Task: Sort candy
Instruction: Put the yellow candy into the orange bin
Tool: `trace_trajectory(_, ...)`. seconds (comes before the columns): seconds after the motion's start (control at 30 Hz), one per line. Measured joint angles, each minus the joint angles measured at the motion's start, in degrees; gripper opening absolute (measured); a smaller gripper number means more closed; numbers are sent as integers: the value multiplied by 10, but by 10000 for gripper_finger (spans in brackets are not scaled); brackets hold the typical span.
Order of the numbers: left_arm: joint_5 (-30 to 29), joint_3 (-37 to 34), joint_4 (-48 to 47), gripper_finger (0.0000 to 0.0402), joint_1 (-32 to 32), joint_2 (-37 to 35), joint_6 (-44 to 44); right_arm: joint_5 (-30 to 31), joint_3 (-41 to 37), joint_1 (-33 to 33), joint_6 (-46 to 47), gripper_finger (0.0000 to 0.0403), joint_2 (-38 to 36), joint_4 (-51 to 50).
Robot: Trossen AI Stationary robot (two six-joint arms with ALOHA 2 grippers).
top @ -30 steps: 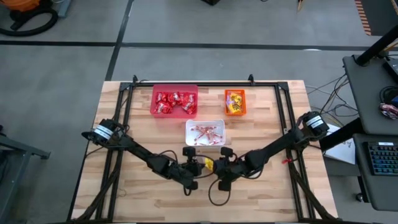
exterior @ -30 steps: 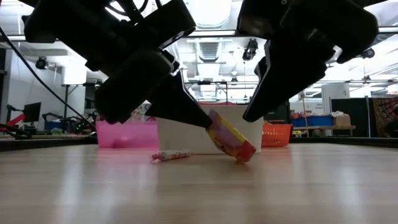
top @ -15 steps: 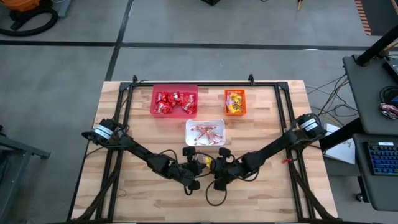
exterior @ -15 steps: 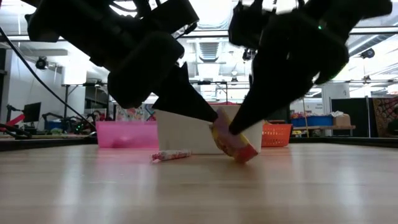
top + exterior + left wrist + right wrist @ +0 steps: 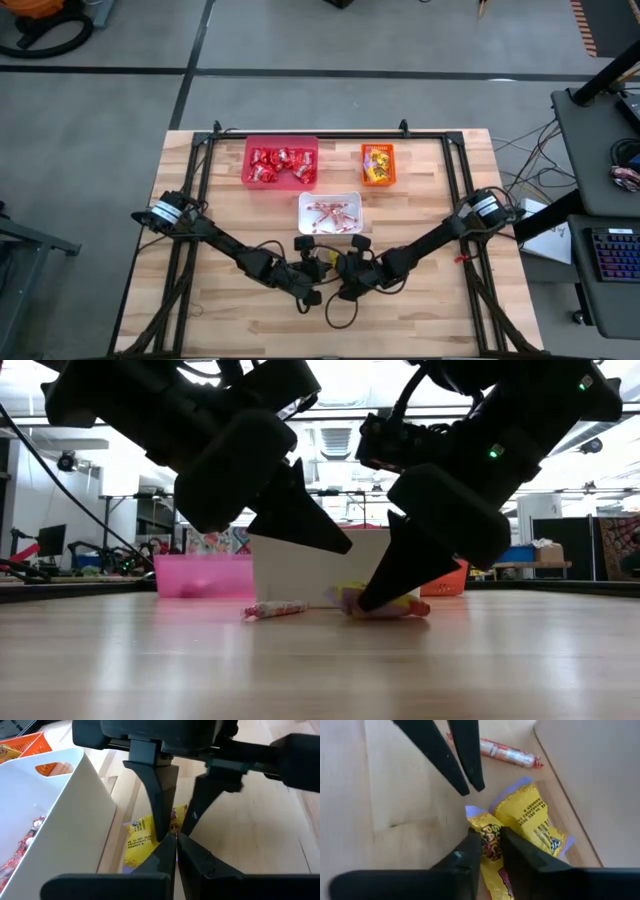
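Note:
Two yellow-orange candy packets (image 5: 530,820) lie on the table beside the white bin (image 5: 75,795). My right gripper (image 5: 490,834) is closing on the one nearer to it (image 5: 487,847). My left gripper (image 5: 345,546) is shut and hangs just above the packets, touching nothing; its tips also show in the right wrist view (image 5: 470,787). A red-and-white stick (image 5: 510,751) lies loose on the table close by. The pink-red bin (image 5: 281,139) holds shiny red packets, the orange bin (image 5: 364,165) yellow-orange ones, and the white bin (image 5: 302,214) sticks. My right gripper is closing on the yellow-orange packet between its two fingers, close to the packet's purple-edged end (image 5: 476,815). The fingers (image 5: 385,585) slant down at it from the table's right side. The packet lies flat on the table (image 5: 400,606) under the fingers.
The white bin's wall (image 5: 300,575) stands right behind both grippers. The two arms meet tip to tip at the table's middle (image 5: 330,268), with cables trailing beside them. Bare wood (image 5: 250,320) lies toward the near edge and on both sides.
My right gripper has come down and toward the table's left onto the yellow-orange packet and is closing on it. The packet stood tilted in my left gripper's tips; now it lies flat on the table, clear of them.

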Motion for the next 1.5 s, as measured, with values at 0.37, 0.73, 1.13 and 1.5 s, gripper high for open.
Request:
trace_trajectory(0.37, 1, -6, -18, 0, -3, -53, 66, -59, -1, 6, -28, 9, -33, -18)
trace_trajectory(0.73, 120, -125, 135, 0, -8, -209, 160, -206, -21, 18, -113, 8, -171, 82)
trace_trajectory(1.13, 216, -271, 500, 83, -11, -240, 154, -388, -123, -3, -206, 8, -218, 478)
trace_trajectory(1.5, 230, -180, 508, 212, -11, -150, 196, -404, -126, -18, -179, 8, -217, 504)
